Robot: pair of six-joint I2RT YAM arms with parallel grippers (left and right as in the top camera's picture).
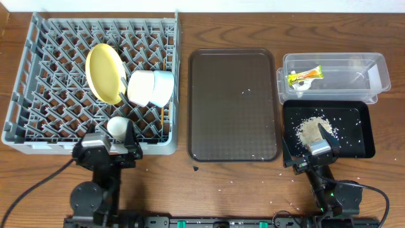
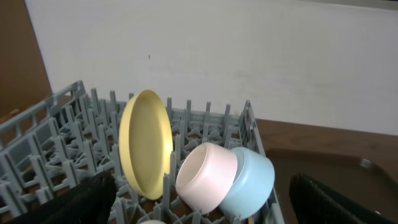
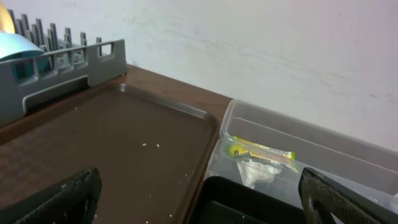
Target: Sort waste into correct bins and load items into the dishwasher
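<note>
- Left gripper (image 1: 109,139) hangs with its jaws spread and nothing between them at the near edge of the dish rack (image 1: 25,120), just beside the small white cup (image 1: 117,126).
- Right gripper (image 1: 308,145), also spread and empty, sits over the near-left corner of the black tray (image 1: 361,142), next to the rice scraps (image 1: 310,128).
- Yellow plate (image 1: 104,73), white bowl (image 1: 142,87) and light blue bowl (image 1: 164,85) stand in the rack.
- Snack wrapper (image 1: 304,77) lies in the clear box (image 1: 376,66).

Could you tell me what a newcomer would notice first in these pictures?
The large grey dish rack on the left, with the yellow plate on edge beside the white bowl and light blue bowl. On the right, rice scraps are heaped in the black tray, and the snack wrapper lies in the clear box.
</note>
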